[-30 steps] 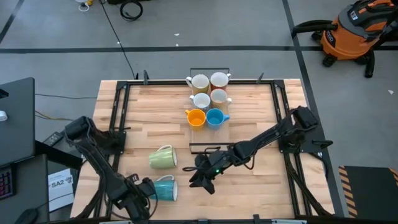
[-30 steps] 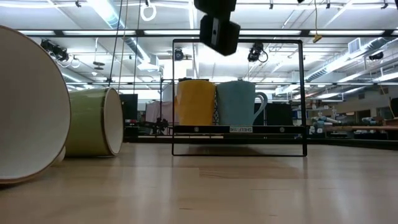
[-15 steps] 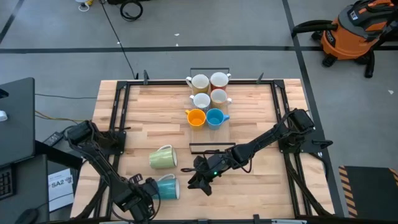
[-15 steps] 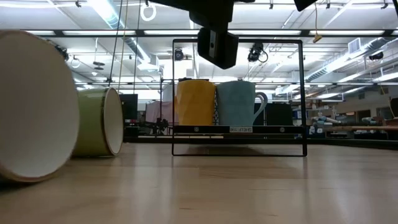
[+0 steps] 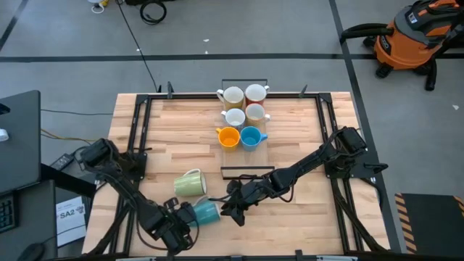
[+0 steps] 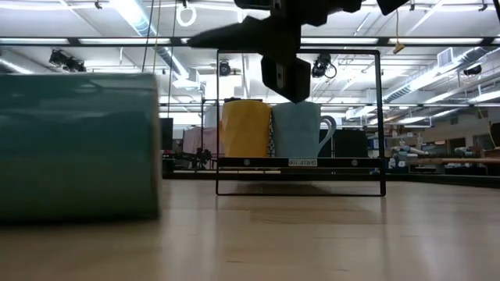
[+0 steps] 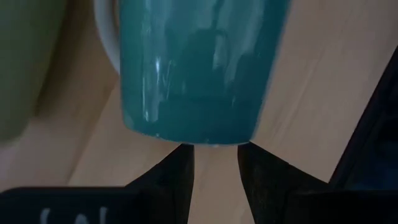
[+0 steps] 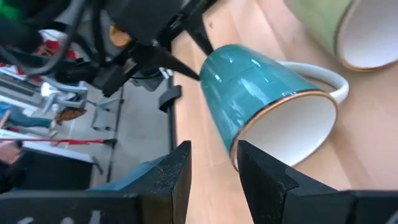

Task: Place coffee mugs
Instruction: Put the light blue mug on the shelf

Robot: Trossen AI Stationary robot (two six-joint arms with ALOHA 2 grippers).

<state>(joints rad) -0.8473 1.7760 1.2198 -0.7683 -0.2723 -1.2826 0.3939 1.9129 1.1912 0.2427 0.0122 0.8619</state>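
A teal mug (image 5: 206,212) (image 8: 261,93) lies on its side near the table's near edge, with its white mouth facing right and its handle (image 8: 323,78) toward the far side. My left gripper (image 5: 183,220) (image 7: 216,158) stands at its base with the fingers a little apart. My right gripper (image 5: 232,211) (image 8: 214,155), narrowly open, hovers just in front of the mouth. A pale green mug (image 5: 190,183) lies on its side just beyond. Several mugs (image 5: 243,116) stand upright in the wire rack (image 6: 301,187). My left gripper meets the teal mug at the rim of its base (image 7: 205,142), both fingertips (image 7: 183,163) set against it and not around it. The fingers come steeply down from the table's left. The mug lies on its side on the table. Whether my right gripper touches the mouth's rim (image 8: 235,163), I cannot tell.
The pale green mug (image 7: 18,62) lies close beside the teal one. Black frame rails (image 5: 141,130) run along both sides of the table. Bare wood (image 5: 304,217) lies at the near right. Beyond the near-left edge is a stand with cables (image 8: 74,56).
My left gripper has moved toward the table's right, and the teal mug has slid that way ahead of it. The mug has turned a little: its mouth faced right before and still does. My right gripper has come lower and nearer to the mug.
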